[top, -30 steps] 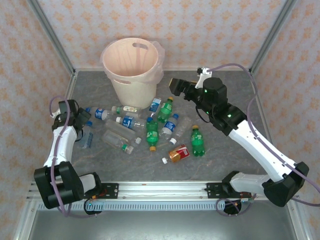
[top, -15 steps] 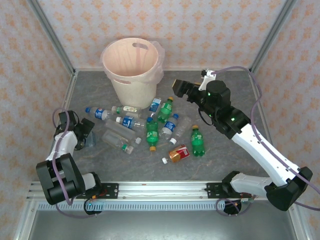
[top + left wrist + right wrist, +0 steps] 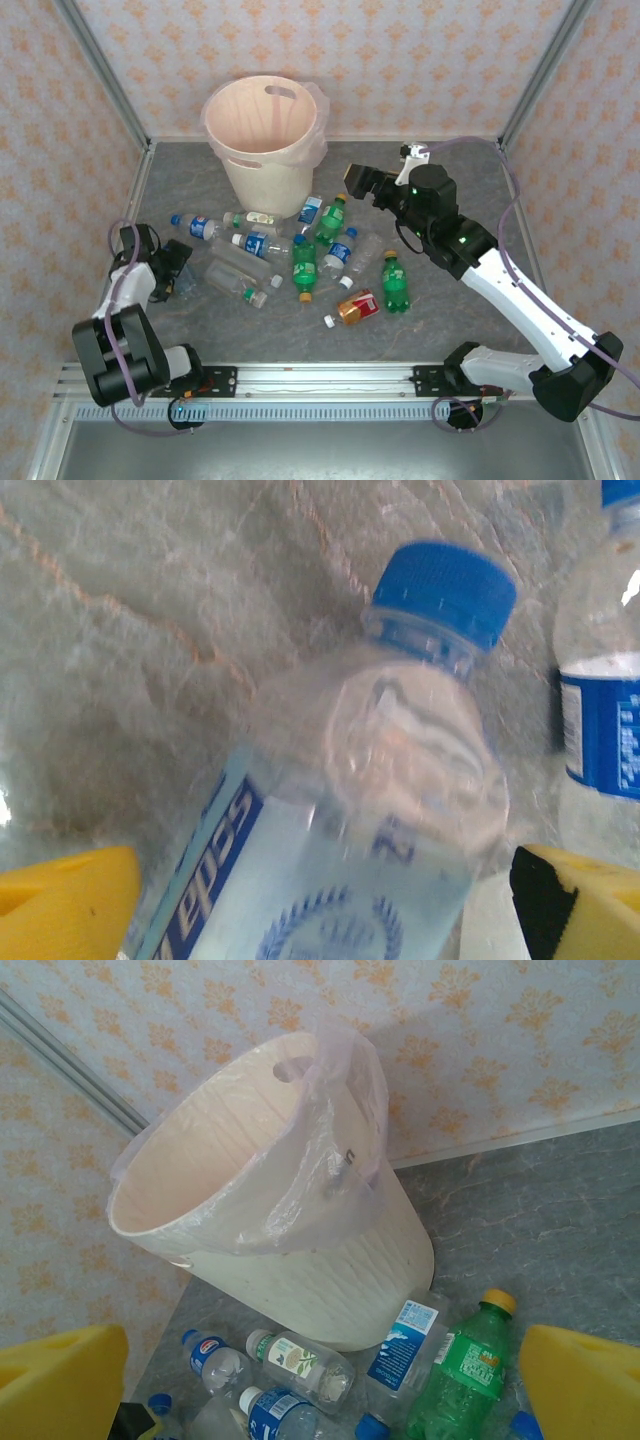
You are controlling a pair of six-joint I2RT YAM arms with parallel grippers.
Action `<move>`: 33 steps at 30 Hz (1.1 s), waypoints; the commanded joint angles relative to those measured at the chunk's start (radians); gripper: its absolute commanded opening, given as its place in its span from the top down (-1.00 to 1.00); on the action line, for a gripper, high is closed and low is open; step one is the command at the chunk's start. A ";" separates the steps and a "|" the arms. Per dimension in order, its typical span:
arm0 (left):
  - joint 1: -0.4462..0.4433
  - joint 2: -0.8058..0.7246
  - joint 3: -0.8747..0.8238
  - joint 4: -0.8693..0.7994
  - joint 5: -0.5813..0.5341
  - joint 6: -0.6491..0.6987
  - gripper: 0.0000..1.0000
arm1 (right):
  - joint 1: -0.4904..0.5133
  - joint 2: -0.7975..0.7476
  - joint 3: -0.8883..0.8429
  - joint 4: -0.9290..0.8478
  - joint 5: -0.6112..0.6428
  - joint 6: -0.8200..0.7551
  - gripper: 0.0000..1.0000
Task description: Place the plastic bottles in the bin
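Note:
The bin (image 3: 262, 178) stands at the back of the table, a thin liner bag over its rim; in the right wrist view the bin (image 3: 330, 1290) is tilted across the frame. Several plastic bottles lie in front of it: green ones (image 3: 304, 262) (image 3: 396, 283), clear blue-labelled ones (image 3: 257, 243), a red-orange one (image 3: 357, 307). My left gripper (image 3: 172, 266) is low at the table's left, open, its yellow fingers (image 3: 62, 902) on either side of a clear blue-capped bottle (image 3: 370, 810). My right gripper (image 3: 356, 183) hangs open above the bottles right of the bin, holding nothing.
Metal frame posts and patterned walls close in the table on three sides. Another blue-labelled bottle (image 3: 602, 715) lies just right of the one between my left fingers. A white cap (image 3: 328, 321) is on the red-orange bottle. Bare grey tabletop (image 3: 460, 190) extends behind the right arm.
My left arm has folded down and lowered its gripper over the clear bottle at the left. My right gripper has drifted slightly down and right, staying open.

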 commanded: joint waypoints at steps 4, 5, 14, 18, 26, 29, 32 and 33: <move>-0.020 0.096 0.062 -0.067 -0.062 0.123 -0.77 | 0.006 -0.036 -0.011 -0.004 0.009 0.010 -0.99; -0.030 0.096 0.063 -0.069 -0.078 0.122 -0.76 | 0.006 -0.040 -0.014 -0.004 0.008 0.011 -0.99; -0.090 0.162 0.088 -0.100 -0.164 0.148 -0.70 | 0.006 -0.067 -0.031 -0.011 0.019 0.002 -0.99; -0.090 0.160 0.082 -0.097 -0.168 0.154 -0.57 | 0.005 -0.069 -0.036 -0.015 0.016 0.001 -0.99; -0.090 0.092 0.064 -0.095 -0.114 0.134 -0.15 | 0.007 -0.060 -0.026 -0.018 0.010 0.017 -0.99; -0.090 0.036 0.065 -0.104 -0.095 0.113 -0.15 | 0.005 -0.054 -0.011 -0.028 0.012 0.023 -0.99; -0.090 -0.024 0.093 -0.128 -0.068 0.103 -0.15 | 0.006 -0.047 0.001 -0.036 0.011 0.028 -0.99; -0.090 -0.043 0.104 -0.133 -0.059 0.103 -0.15 | 0.006 -0.045 0.006 -0.038 0.011 0.031 -0.99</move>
